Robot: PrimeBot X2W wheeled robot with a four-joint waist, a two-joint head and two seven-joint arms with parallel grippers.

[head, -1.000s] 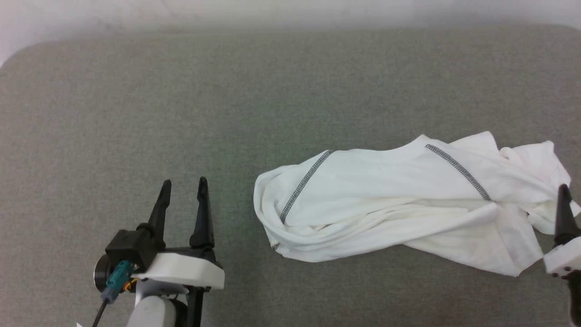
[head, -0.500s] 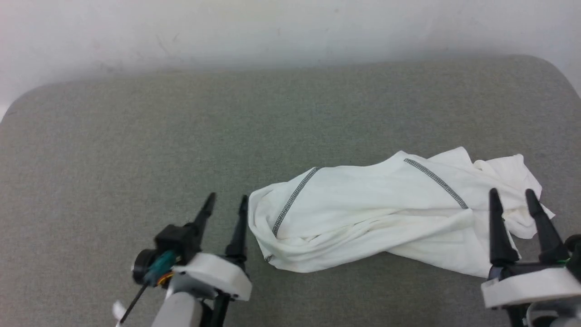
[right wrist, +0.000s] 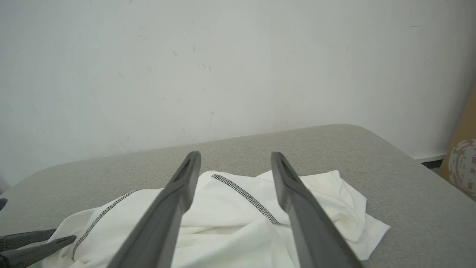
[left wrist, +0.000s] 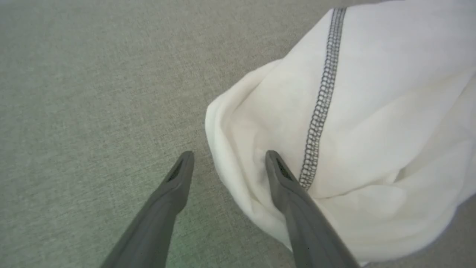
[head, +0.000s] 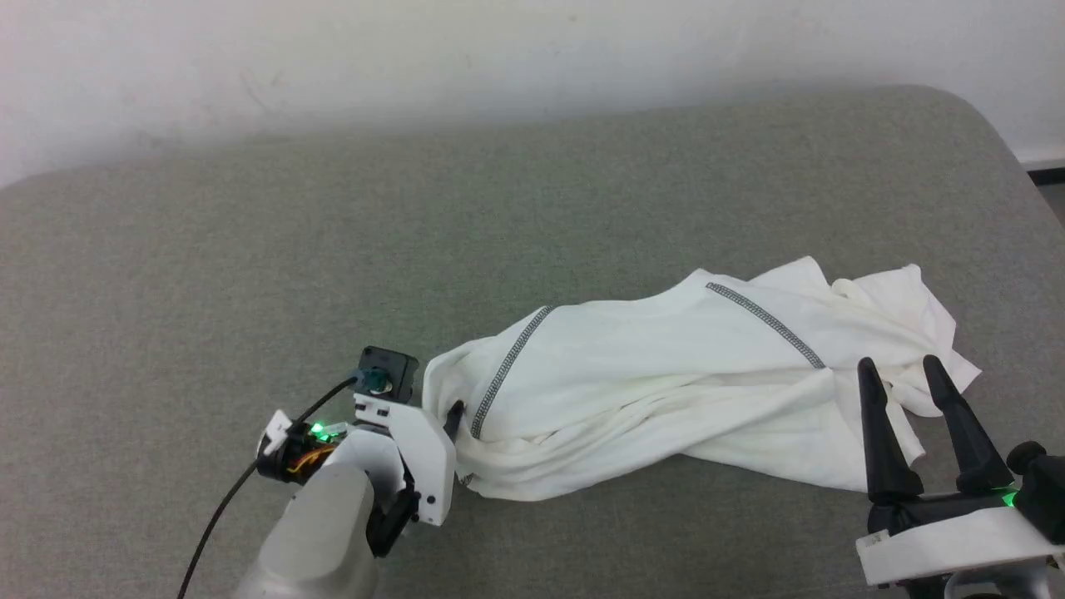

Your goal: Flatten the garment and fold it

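Your left hand (left wrist: 229, 154), fingers spread, has swung onto the left end of the crumpled white thin T-shirt (head: 649, 391) lying right of centre on the grey felt tabletop (head: 250, 249), so pinch just that edge while your right hand (head: 898, 362), also spread, hovers opposite.

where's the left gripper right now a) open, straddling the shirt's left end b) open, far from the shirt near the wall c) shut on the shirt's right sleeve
a: in the left wrist view the left gripper is open, one finger over the grey surface and the other over the shirt's rounded end beside the stitching.
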